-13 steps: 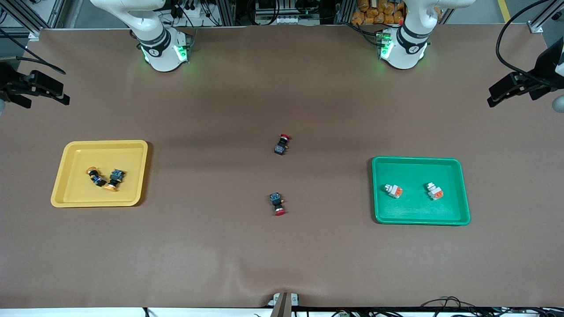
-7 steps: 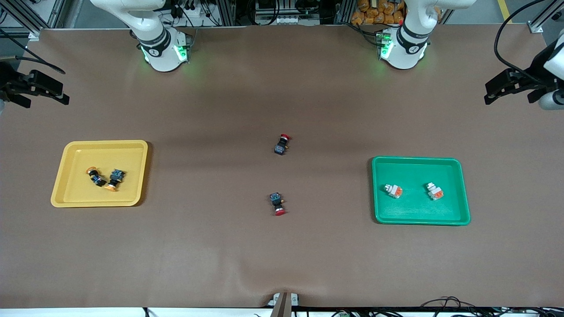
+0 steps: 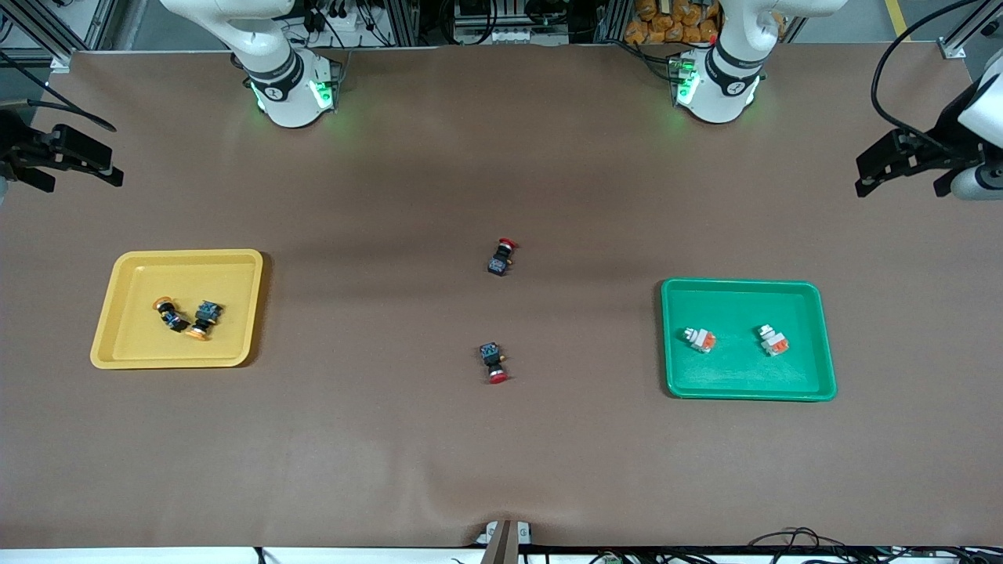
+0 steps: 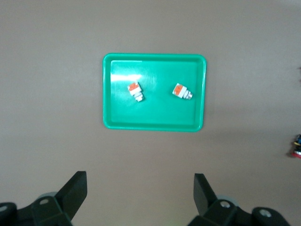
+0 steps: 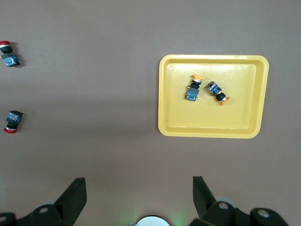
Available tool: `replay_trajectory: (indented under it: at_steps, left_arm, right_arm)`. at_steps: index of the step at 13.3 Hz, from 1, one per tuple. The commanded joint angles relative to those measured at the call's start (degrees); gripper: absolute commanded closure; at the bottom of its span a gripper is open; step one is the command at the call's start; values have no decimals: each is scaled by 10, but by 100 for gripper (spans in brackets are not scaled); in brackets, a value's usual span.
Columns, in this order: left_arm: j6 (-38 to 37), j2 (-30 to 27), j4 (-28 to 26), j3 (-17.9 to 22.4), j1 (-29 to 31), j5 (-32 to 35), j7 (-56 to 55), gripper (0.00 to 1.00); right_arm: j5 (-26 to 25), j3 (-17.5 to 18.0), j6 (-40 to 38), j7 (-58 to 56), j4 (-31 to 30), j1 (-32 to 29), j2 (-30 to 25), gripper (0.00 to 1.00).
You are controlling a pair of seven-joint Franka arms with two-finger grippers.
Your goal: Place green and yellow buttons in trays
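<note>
The yellow tray (image 3: 133, 345) lies toward the right arm's end and holds two black buttons with yellow-orange caps (image 3: 168, 315) (image 3: 205, 317). The green tray (image 3: 736, 376) lies toward the left arm's end and holds two white-grey blocks with orange patches (image 3: 698, 338) (image 3: 773, 340). My left gripper (image 3: 897, 184) hangs open and empty high over its end of the table; its wrist view (image 4: 140, 181) looks down on the green tray (image 4: 155, 117) and blocks (image 4: 135, 91) (image 4: 181, 92). My right gripper (image 3: 85, 180) hangs open and empty over its end; its wrist view (image 5: 138, 181) shows the yellow tray (image 5: 207, 125).
Two black buttons with red caps lie on the brown mat mid-table, one (image 3: 501, 257) farther from the front camera than the other (image 3: 494, 362). Both show in the right wrist view (image 5: 8, 55) (image 5: 13, 121). The arm bases stand at the table's back edge.
My left gripper has shifted slightly inward over its end of the table. The right gripper, trays and buttons have not moved.
</note>
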Motion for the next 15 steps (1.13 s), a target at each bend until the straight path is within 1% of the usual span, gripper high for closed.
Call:
replay_trajectory:
  at_steps: [1, 15]
  left_arm:
    - [16, 12, 5, 3, -3, -8, 12, 0]
    - [12, 9, 4, 5, 4, -8, 9, 0]
  right_arm:
    - [6, 6, -8, 8, 7, -9, -2, 0]
    - [6, 6, -7, 8, 7, -8, -2, 0]
